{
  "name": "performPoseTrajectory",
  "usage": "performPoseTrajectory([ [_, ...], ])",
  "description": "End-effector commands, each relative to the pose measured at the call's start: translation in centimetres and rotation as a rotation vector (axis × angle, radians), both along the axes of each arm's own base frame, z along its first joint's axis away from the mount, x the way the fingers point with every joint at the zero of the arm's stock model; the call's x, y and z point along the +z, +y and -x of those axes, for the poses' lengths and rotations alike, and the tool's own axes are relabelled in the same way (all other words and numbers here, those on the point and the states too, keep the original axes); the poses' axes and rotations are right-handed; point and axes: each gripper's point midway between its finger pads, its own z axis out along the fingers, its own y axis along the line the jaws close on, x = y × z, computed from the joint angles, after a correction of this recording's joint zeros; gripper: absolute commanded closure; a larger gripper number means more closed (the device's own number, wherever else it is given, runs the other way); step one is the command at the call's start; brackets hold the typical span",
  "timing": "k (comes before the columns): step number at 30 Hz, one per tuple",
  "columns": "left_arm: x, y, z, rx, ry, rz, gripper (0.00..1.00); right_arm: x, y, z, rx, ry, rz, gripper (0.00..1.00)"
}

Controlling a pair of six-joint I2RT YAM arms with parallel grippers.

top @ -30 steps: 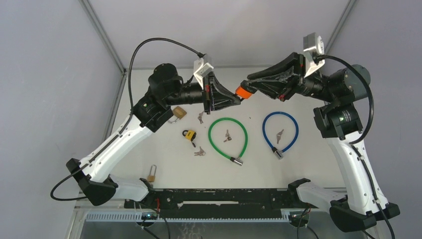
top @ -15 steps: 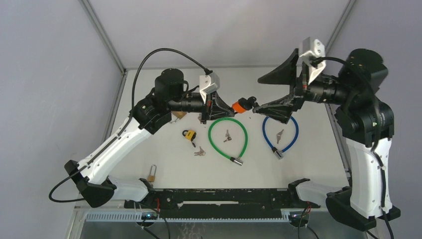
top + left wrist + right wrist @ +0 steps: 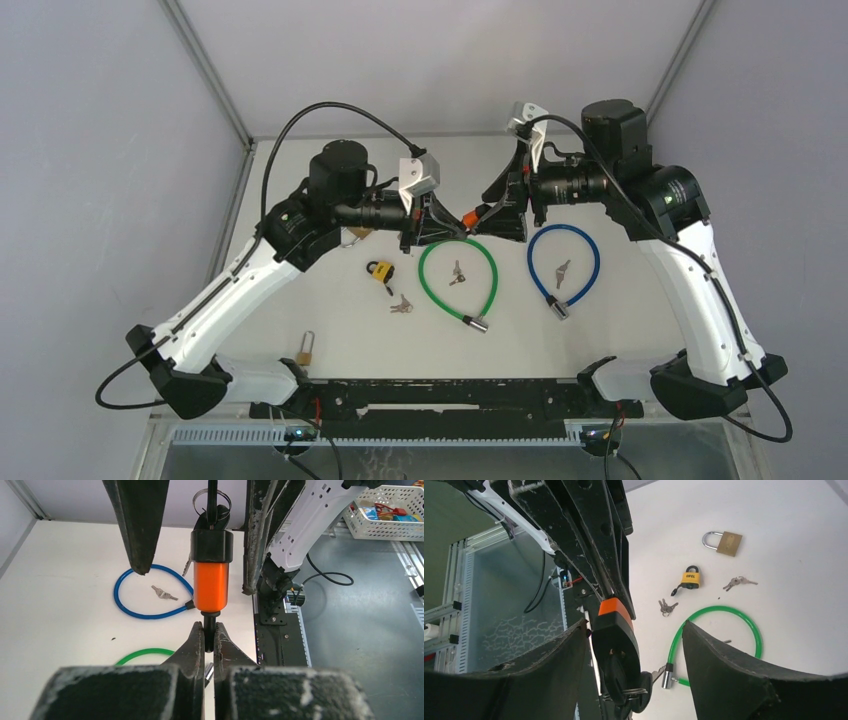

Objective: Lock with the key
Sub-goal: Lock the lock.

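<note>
White counter [image 3: 520, 340] carries everything, and above its far half we see the two arms meeting tip to tip. Our left tool [image 3: 209, 630] is pinched tight on the thin black stub at one end of the orange lock [image 3: 210, 587], holding it in the air. Our right tool [image 3: 634, 630] stands wide, one finger on each side of the lock's black end, where a key on a ring [image 3: 212, 505] sits. Below them lie a green cable loop [image 3: 422, 272] and, just beside it, a blue cable loop [image 3: 597, 262]; the tools hang over the top of the green one. A brass padlock [image 3: 358, 228] is half hidden under our left arm, a yellow padlock [image 3: 381, 272] lies near the green loop, and another brass padlock [image 3: 304, 352] lies well apart by the near edge. Small keys lie inside the green loop [image 3: 458, 273], inside the blue loop [image 3: 562, 271] and below the yellow padlock [image 3: 401, 306].
</note>
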Motion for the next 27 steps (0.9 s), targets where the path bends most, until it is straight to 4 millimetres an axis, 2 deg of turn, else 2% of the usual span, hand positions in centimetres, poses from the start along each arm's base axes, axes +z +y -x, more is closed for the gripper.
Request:
performPoseTrajectory([
  [1, 3.3, 0.9, 1.3, -0.022, -0.095, 0.087, 1.00, 0.8, -0.4, 1.2, 0.019, -0.053, -0.016, 0.27],
  [3, 3.3, 0.8, 1.3, -0.021, -0.086, 0.088, 1.00, 0.9, -0.4, 1.6, 0.032, -0.052, -0.026, 0.28],
  [8, 3.4, 0.7, 1.0, -0.004, -0.069, 0.093, 1.00, 0.8, -0.2, 1.8, 0.036, -0.041, -0.045, 0.24],
  [11, 3.3, 0.7, 1.0, 0.000, -0.065, 0.091, 1.00, 2.0, -0.4, 2.0, 0.030, -0.088, -0.074, 0.16],
  [14, 2.6, 1.0, 0.8, 0.015, -0.073, 0.069, 1.00, 3.6, -1.5, 2.4, 0.000, -0.140, -0.101, 0.13],
  [16, 2.2, 1.2, 0.4, 0.036, -0.089, 0.048, 1.00, 4.0, -2.6, 2.3, -0.038, -0.160, -0.100, 0.15],
  [19, 1.3, 1.6, -0.2, 0.060, -0.121, 0.001, 1.00, 3.5, -3.8, 2.2, -0.088, -0.183, -0.058, 0.21],
  [23, 0.6, 1.9, -0.2, 0.053, -0.135, -0.035, 1.00, 3.5, -3.6, 2.6, -0.049, -0.195, -0.061, 0.34],
  [27, 0.4, 2.0, -0.2, 0.048, -0.156, -0.057, 1.00, 3.3, -2.8, 1.9, -0.034, -0.203, -0.043, 0.34],
])
